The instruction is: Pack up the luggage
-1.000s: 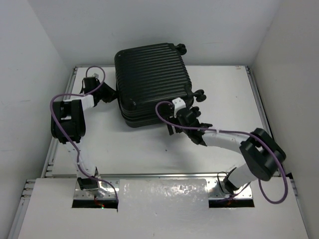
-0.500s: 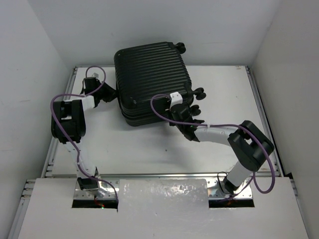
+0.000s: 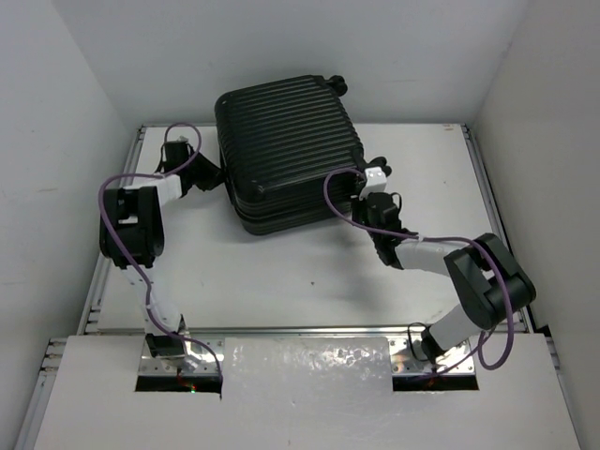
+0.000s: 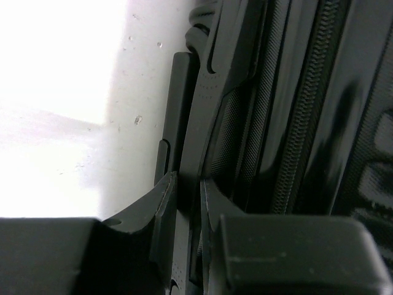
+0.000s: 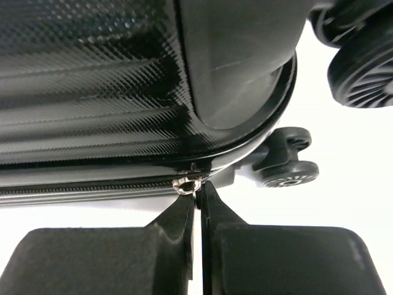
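While flat, luggage [image 3: 286, 141] at table's [image 3: 281, 281] back.

Left arm [image 3: 131, 230], right arm [image 3: 478, 281]: black-white, purple cables [image 3: 325, 192], black fingers [image 5: 175, 224].

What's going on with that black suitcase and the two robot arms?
Two robot arms are working on a closed black suitcase lying flat on the table. The left tool pinches the side handle, while the right tool is shut on the small metal zipper pull near the wheels.
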Action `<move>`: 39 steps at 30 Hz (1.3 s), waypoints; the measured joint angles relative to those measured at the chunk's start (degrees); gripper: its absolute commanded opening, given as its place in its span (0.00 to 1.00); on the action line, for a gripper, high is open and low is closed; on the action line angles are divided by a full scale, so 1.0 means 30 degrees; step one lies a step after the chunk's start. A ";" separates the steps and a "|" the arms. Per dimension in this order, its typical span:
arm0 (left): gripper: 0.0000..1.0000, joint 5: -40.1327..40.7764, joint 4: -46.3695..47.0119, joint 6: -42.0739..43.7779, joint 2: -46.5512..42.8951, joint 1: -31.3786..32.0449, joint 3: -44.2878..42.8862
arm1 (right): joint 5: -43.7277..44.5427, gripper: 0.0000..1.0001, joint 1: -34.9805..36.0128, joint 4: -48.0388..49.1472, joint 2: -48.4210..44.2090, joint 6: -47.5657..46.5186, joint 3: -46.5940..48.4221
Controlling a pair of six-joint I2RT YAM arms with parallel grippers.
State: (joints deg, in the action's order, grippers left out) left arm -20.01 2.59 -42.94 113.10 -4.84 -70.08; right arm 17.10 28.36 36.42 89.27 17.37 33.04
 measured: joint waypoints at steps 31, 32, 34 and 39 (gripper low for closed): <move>0.00 0.1734 -0.9253 0.0423 0.6047 0.0736 -1.2203 | -1.8673 0.00 -0.9755 1.0258 1.3588 0.5071 1.0761; 0.00 0.1821 -0.9479 0.0685 0.6251 0.0721 -1.2641 | -1.8637 0.00 -0.9785 1.0171 1.4112 0.5304 1.1774; 0.00 0.1974 -1.0200 0.1260 0.6994 0.0714 -1.4141 | -1.8724 0.00 -0.9726 0.9566 1.4651 0.5202 1.3639; 0.00 0.2127 -1.2539 0.2404 0.9537 0.0619 -1.9023 | -1.8812 0.14 -0.8779 0.8480 1.4061 0.4189 1.4309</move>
State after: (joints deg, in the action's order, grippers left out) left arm -13.63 -35.03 -35.73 141.71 -2.98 -127.15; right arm -39.33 2.02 61.87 131.46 29.93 75.96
